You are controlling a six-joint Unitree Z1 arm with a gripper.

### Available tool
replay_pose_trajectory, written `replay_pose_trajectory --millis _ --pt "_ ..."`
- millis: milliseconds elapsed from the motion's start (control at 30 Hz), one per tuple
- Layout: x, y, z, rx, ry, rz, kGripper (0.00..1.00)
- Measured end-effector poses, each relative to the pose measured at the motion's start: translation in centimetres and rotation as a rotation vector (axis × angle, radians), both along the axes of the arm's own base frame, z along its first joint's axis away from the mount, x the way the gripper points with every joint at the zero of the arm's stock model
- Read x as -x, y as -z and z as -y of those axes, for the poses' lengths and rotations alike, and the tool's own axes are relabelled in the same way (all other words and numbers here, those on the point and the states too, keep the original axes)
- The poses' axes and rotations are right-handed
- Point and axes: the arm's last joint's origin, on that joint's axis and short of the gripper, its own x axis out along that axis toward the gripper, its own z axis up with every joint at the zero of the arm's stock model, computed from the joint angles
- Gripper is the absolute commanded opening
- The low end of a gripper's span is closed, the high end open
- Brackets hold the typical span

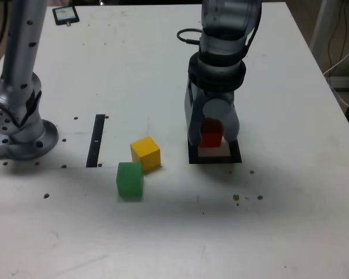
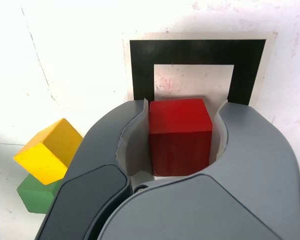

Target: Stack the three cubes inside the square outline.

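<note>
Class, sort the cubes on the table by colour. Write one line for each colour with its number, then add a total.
Red cubes: 1
Yellow cubes: 1
Green cubes: 1
Total cubes: 3

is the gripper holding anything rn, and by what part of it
Yes, the red cube. The gripper has it between its two fingers, pinched by two opposite side faces.
</note>
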Motion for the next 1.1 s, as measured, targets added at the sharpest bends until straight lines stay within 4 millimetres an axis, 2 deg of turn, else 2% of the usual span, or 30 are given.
replay_pose_trajectory --millis 267,533,733,900,1100 --pt "-0.3 0.2 0.0 0.012 0.027 0.015 0.71" --pt "-0.2 0.4 -0.2 0.006 0.026 0.009 0.81" --pt "0.1 0.3 -0.6 0.002 0.017 -0.006 0.98" --pt "2.4 -2.1 -1.1 -0.021 0.016 0.030 1.00" --pt "6.9 -3.6 -1.1 -0.035 0.100 0.034 1.00"
